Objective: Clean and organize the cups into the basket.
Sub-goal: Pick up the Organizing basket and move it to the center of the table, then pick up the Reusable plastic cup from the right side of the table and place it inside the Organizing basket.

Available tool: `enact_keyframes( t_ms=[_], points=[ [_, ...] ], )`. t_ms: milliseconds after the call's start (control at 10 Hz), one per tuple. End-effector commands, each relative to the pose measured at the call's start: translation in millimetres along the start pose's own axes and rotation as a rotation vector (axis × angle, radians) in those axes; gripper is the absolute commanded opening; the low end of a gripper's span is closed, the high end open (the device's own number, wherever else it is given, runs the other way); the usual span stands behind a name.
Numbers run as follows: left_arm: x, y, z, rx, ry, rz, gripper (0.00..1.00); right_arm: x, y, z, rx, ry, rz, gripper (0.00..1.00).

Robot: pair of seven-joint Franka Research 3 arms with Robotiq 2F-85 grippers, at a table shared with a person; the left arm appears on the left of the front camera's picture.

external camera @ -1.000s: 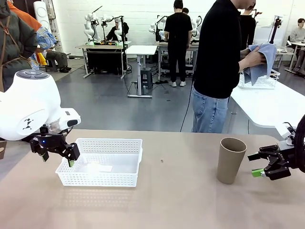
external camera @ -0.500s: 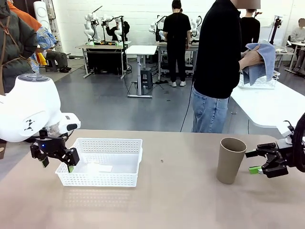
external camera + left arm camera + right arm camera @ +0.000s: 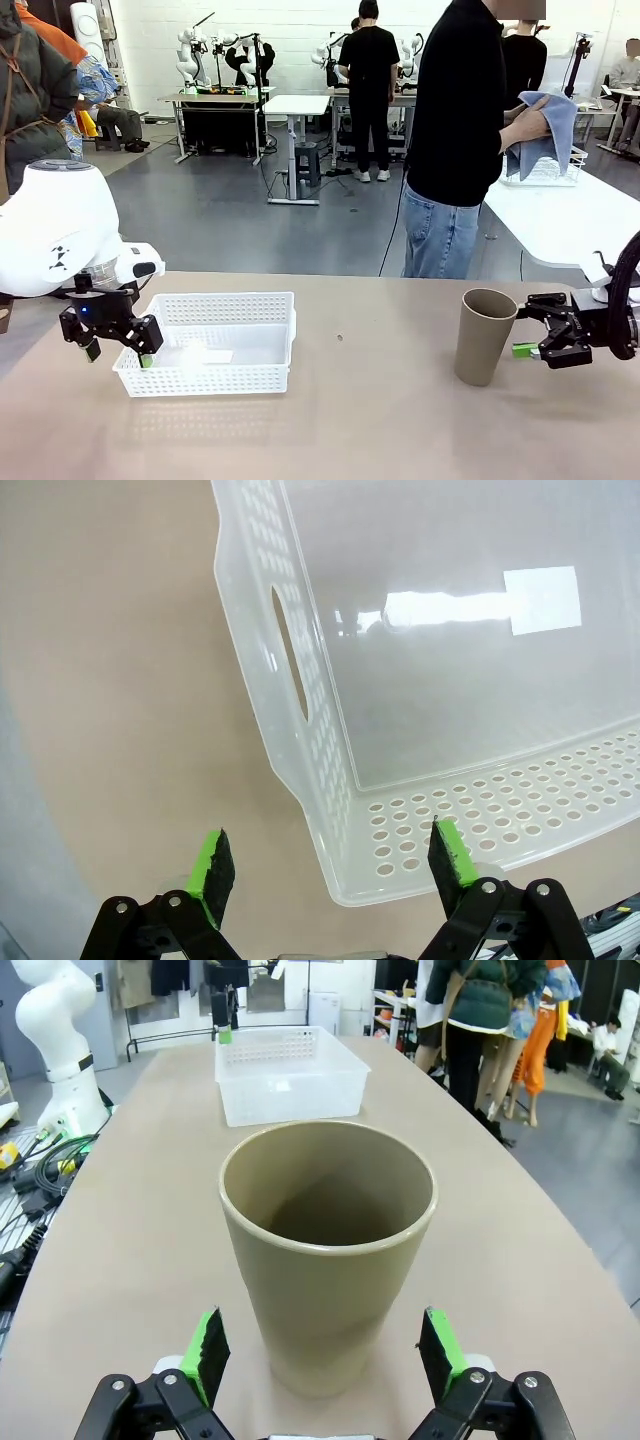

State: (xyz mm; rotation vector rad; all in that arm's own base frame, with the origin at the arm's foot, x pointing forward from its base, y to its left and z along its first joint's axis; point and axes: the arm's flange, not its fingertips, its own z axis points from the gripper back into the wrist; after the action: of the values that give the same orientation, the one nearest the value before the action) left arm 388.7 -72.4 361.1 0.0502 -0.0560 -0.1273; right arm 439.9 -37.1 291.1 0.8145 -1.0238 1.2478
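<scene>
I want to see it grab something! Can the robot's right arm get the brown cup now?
Probably yes. The right gripper is open and sits right beside the upright cup. Its fingers are lined up to either side of the cup, and nothing stands between them.

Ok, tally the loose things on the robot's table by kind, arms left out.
Tan cup: 1
White basket: 1
Total: 2

bare table [image 3: 380, 410] between basket [image 3: 215, 381] and cup [image 3: 485, 340]
</scene>
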Motion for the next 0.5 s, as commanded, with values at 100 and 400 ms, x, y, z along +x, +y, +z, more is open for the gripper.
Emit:
enact_keyframes(
  t_ms=[100, 400],
  points=[
    [-6, -6, 0, -0.017, 0.021, -0.042, 1.0, -12, -11, -3, -0.033, -0.035, 0.013, 1.0],
    [-8, -8, -4, -0.018, 0.055, -0.046, 1.0, -22, -18, -18, -0.025, -0.019, -0.007, 1.0]
  ],
)
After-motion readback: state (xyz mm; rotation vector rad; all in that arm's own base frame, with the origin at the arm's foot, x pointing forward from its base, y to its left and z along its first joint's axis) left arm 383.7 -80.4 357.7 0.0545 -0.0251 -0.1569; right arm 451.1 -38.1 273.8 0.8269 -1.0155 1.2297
